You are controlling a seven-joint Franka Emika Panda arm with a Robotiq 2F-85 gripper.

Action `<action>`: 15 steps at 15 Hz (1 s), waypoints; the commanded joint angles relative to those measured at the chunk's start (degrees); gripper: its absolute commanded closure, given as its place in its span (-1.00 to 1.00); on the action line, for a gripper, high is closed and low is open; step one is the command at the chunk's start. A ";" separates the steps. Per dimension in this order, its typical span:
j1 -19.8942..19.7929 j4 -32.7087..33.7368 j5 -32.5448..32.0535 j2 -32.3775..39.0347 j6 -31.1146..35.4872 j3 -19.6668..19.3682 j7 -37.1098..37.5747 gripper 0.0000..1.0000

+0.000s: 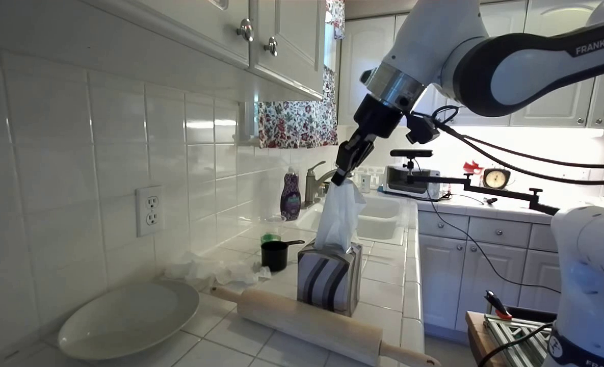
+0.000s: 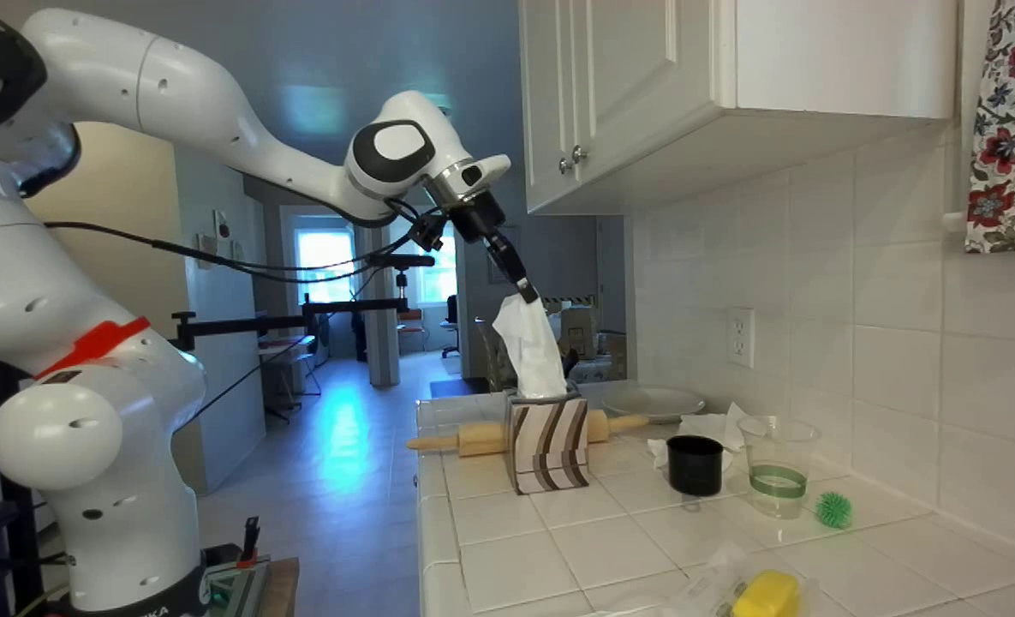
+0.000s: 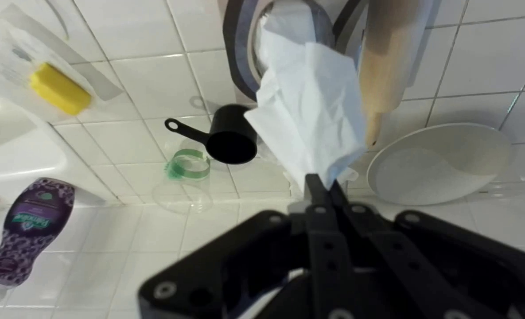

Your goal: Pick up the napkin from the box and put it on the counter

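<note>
The white napkin point(image 1: 338, 216) hangs stretched between my gripper point(image 1: 339, 176) and the top of the striped box point(image 1: 327, 281). My gripper is shut on the napkin's upper end, above the box. The same hold shows in an exterior view, with the gripper point(image 2: 528, 293), napkin point(image 2: 534, 353) and box point(image 2: 552, 446). In the wrist view the fingertips point(image 3: 325, 182) pinch the napkin point(image 3: 313, 106), and its lower end is in the opening of the box point(image 3: 238, 48). The box stands upright on the white tiled counter point(image 1: 386, 295); the counter also shows in an exterior view point(image 2: 576, 548).
A rolling pin point(image 1: 307, 323) lies against the box. A white oval dish point(image 1: 128, 321), a black measuring cup point(image 1: 274, 256), crumpled white tissue point(image 1: 205, 267), a clear cup point(image 2: 779, 480) and a purple bottle point(image 1: 290, 196) stand along the wall. The sink point(image 1: 383, 219) lies beyond.
</note>
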 commanded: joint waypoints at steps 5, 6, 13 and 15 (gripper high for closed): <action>-5.32 -3.74 -2.46 -7.41 3.04 2.07 3.72 0.99; -6.05 -3.85 -2.73 -8.12 3.29 2.11 4.09 0.99; -10.47 -5.54 -3.38 -12.78 4.48 2.09 6.57 0.99; -11.34 -6.05 -3.11 -13.74 4.63 2.03 7.02 0.99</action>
